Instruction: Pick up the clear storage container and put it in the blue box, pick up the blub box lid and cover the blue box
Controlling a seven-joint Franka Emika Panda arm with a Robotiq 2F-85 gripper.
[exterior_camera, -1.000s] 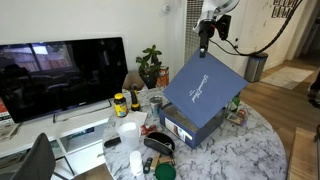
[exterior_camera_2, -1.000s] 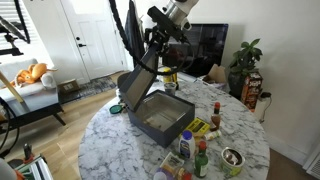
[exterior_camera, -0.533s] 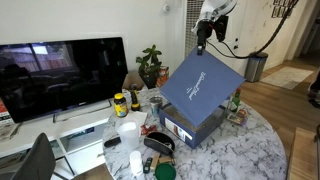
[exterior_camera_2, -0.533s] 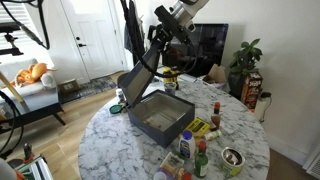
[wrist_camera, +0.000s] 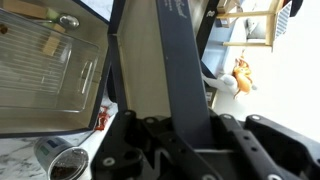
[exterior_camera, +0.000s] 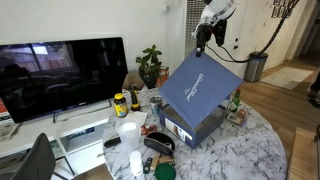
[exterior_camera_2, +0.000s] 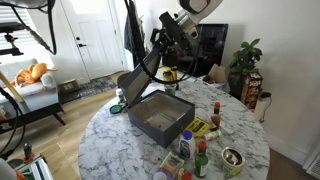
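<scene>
Gripper (exterior_camera: 203, 44) holds lid (exterior_camera: 203, 90) — tilted over blue box (exterior_camera_2: 145, 125) (w/ container (wrist_camera: 45, 60) inside)

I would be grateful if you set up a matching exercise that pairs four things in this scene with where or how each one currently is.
Things:
1. blue box lid
2. clear storage container
3. television
4. potted plant

Places or states:
A. screen dark
B. inside the blue box
C. tilted, held in the jaws of the gripper
D. green leaves, behind the marble table

Pairs: 1-C, 2-B, 3-A, 4-D
</scene>
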